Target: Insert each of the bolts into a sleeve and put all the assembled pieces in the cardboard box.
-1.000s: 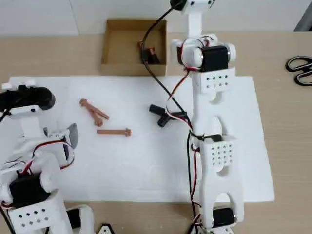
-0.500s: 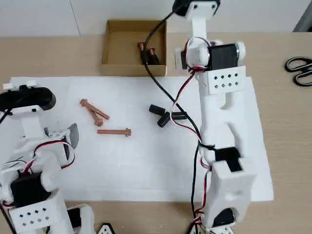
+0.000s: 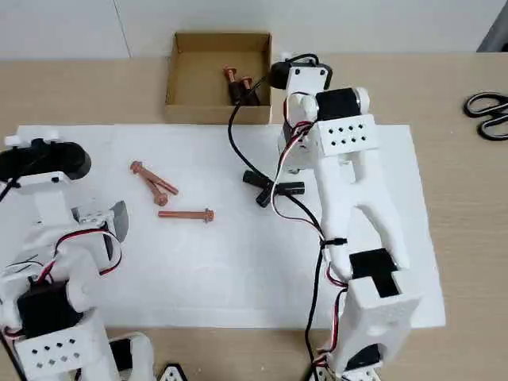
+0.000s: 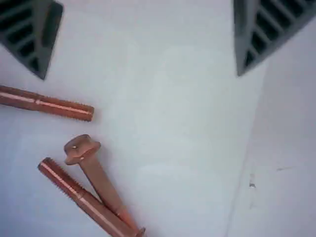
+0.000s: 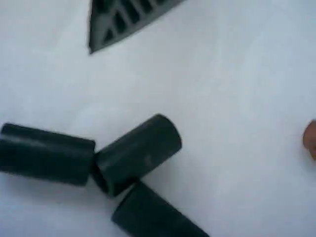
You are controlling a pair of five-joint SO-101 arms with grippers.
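Three black sleeves (image 3: 266,195) lie fanned, axes splayed, on the white sheet (image 3: 238,270), just beside the right arm (image 3: 341,151); its jaws' spread cannot be told. Three bolts (image 3: 184,214) lie nearer the left arm (image 3: 55,246), jaws wide apart.

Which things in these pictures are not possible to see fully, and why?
High view: the right arm and its cable cover part of the sleeves.
High view: the cable crosses the pieces in the cardboard box; their count is uncertain.
Left wrist view: the picture's edge cuts one bolt; its head is hidden.
Right wrist view: the edge cuts a copper thing; unidentifiable.
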